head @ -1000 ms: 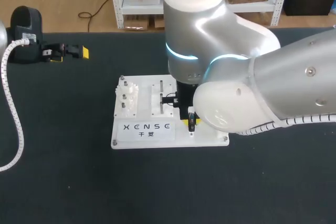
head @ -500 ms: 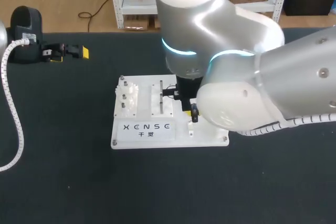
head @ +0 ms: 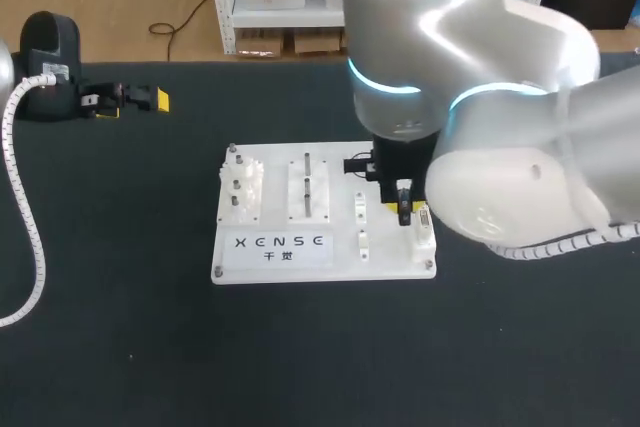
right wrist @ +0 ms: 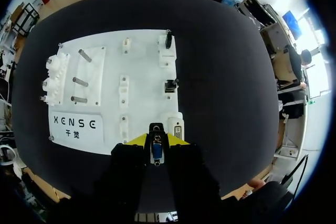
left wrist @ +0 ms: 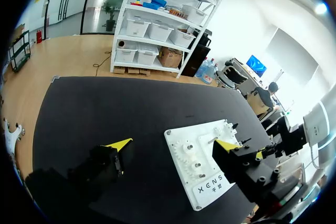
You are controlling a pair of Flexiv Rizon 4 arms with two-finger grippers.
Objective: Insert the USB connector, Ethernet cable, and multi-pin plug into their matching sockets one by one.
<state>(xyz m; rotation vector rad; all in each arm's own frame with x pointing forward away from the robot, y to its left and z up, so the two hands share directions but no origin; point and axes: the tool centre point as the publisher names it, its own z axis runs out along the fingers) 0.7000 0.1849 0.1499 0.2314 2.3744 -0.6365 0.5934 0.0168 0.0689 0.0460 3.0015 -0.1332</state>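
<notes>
From the head camera, the right gripper (head: 403, 205) hung over the board's (head: 390, 263) right end, beside the socket (head: 424, 225). The left gripper (head: 135, 99) sat well apart at the table's far left.

Left wrist: its fingers (left wrist: 118, 144) stood spread, holding nothing.

Right wrist: the fingers (right wrist: 176, 139) clamped the plug (right wrist: 156, 148), near the socket.

Black table covering (head: 120, 347). On it, a white gear fixture (head: 243, 187) carrying three small white gears in a row. Just beside it is a white peg plate (head: 308, 187) with three upright metal pegs. Near both lies a printed white label panel (head: 282, 246).
</notes>
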